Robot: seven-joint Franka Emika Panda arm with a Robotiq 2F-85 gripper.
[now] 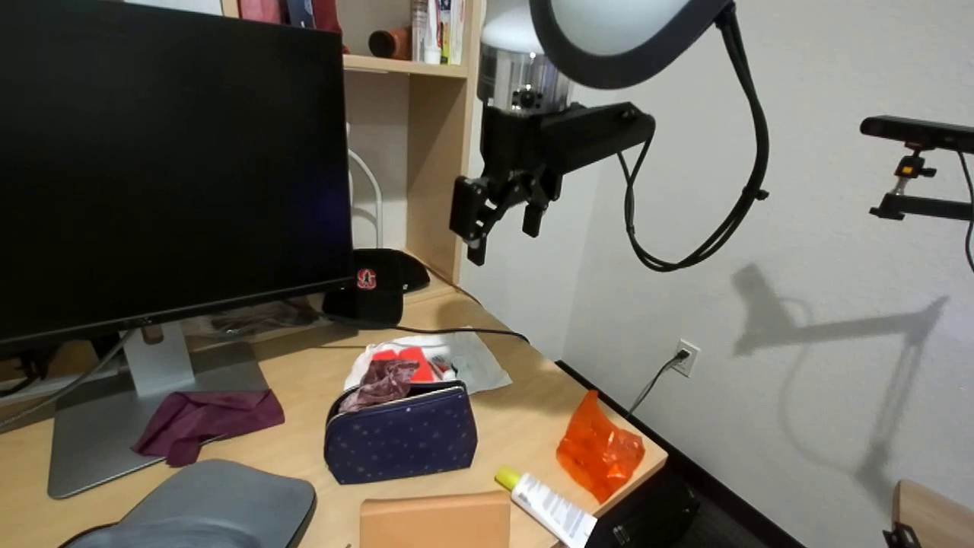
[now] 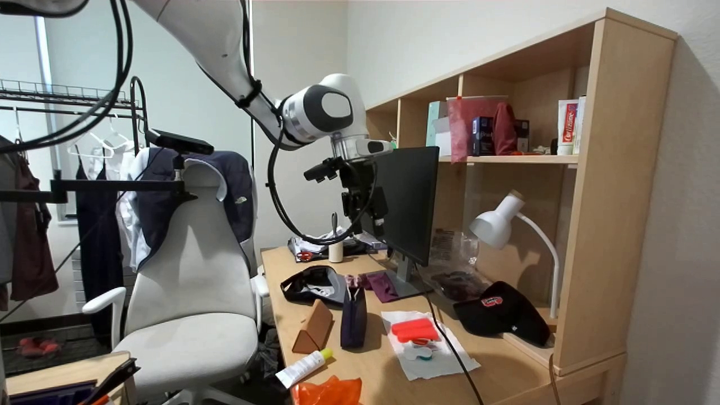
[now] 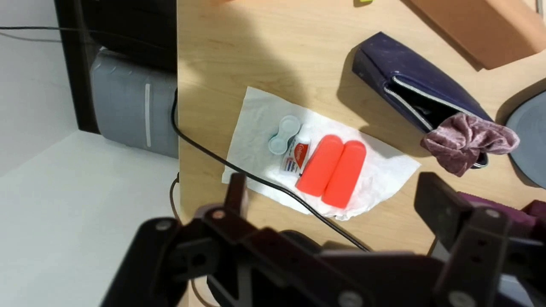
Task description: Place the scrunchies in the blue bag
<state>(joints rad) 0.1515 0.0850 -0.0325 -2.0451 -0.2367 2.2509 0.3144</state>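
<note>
One blue bag (image 1: 401, 441), navy with small pale spots, zip undone along the top, standing upright on a pale wooden bench (image 1: 304, 373) in an exterior view. One scrunchie (image 1: 386, 382), dusty mauve, gathered, in the mouth of the bag at one end, rising above the rim. One tool (image 1: 504, 242), black, hanging in the air well above the bench, jaws spread. One black monitor (image 1: 175, 167); one maroon cloth (image 1: 202, 422), crumpled, partly on the monitor's grey base (image 1: 84, 464); one black cap (image 1: 380, 301) with red badge; one orange packet (image 1: 597, 449) near the bench edge; one white tube (image 1: 552, 508), yellow-green cap, lying between packet and tan case (image 1: 434, 525). In an exterior view: shelf unit (image 2: 624, 197); white lamp (image 2: 498, 226) near the black cap; pale chair (image 2: 188, 275) alongside the bench; bag seen end-on, just beside the tan case, scrunchie showing at the top. Wrist view: tool jaws wide apart at the lower edge; white sheet (image 3: 251, 128) bearing two red pieces (image 3: 320, 170), a toothpaste tube (image 3: 296, 157) and a small two-lobed case (image 3: 279, 145), crossed by a black cable (image 3: 277, 186); bag toward the right; scrunchie lying across one end of the unzipped opening, spilling over the side; how much of it sits inside cannot be told.
</note>
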